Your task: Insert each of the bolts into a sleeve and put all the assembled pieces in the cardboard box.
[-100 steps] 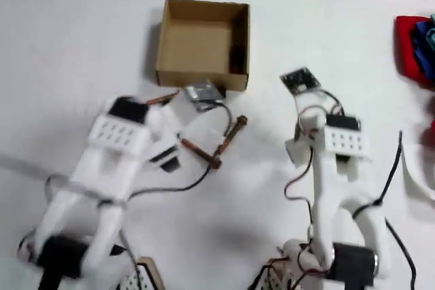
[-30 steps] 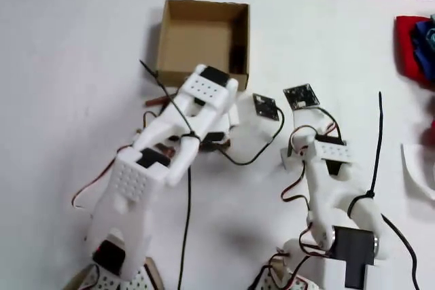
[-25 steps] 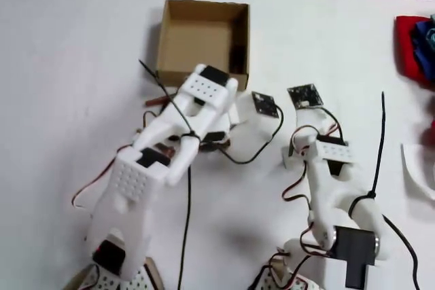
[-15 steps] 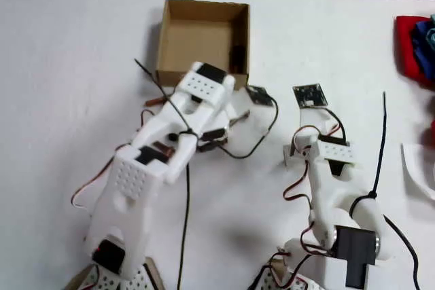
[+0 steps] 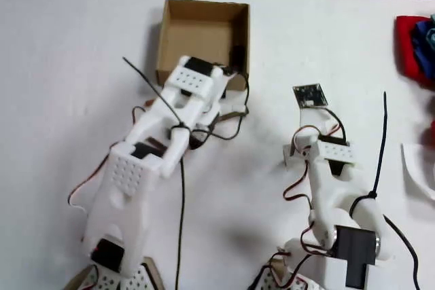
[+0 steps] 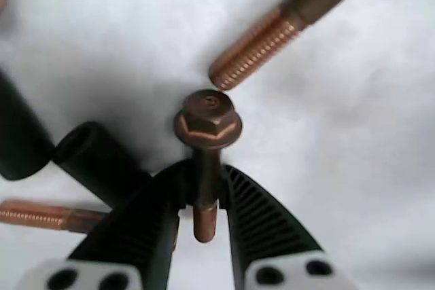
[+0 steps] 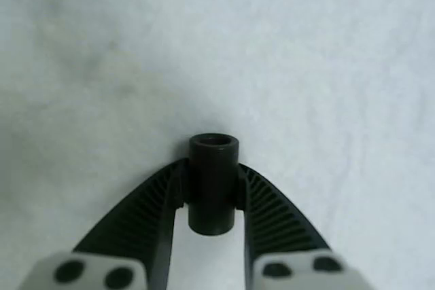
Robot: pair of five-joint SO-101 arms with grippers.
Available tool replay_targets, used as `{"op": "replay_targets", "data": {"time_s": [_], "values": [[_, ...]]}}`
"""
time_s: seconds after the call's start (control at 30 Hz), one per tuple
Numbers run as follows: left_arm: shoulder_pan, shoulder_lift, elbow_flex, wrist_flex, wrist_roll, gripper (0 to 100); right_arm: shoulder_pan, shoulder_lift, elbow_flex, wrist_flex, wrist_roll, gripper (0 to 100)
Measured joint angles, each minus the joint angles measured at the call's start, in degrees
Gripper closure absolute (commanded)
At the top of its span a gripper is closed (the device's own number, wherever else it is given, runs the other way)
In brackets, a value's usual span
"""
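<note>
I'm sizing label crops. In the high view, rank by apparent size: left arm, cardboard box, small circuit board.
1. left arm, though raised nearer the camera
2. cardboard box
3. small circuit board, clearly smallest

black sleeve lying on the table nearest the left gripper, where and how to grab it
Probably the middle of the black cylindrical sleeve, from above, fingers across its round sides: it lies on its side on the white table, open end free. The left gripper holds a copper hex-head bolt.

The bolt point(image 6: 207, 121) is copper, sleeve point(image 7: 212, 185) black, cardboard box point(image 5: 200, 42) brown, fingers point(image 6: 262, 225) ribbed black, table point(image 5: 68, 45) white
</note>
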Motion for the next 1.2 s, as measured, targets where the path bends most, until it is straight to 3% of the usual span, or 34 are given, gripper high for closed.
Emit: {"op": "replay_targets", "data": {"time_s": [0.13,0.63,0.7,0.8,1.2], "values": [[-0.7,0.18,-1.32,0.09,0.35,83,0.0,0.0,0.0,0.0,0.0,97.8],[-2.37,3.87,-6.07,-3.52,0.35,83,0.0,0.0,0.0,0.0,0.0,97.8],[-2.46,5.1,-7.12,-3.6,0.44,86,0.0,0.0,0.0,0.0,0.0,97.8],[-2.29,6.86,-10.02,-2.73,0.44,99,0.0,0.0,0.0,0.0,0.0,97.8],[-2.29,8.44,-24.18,4.4,0.53,98,0.0,0.09,0.09,-0.44,0.0,97.8]]}}
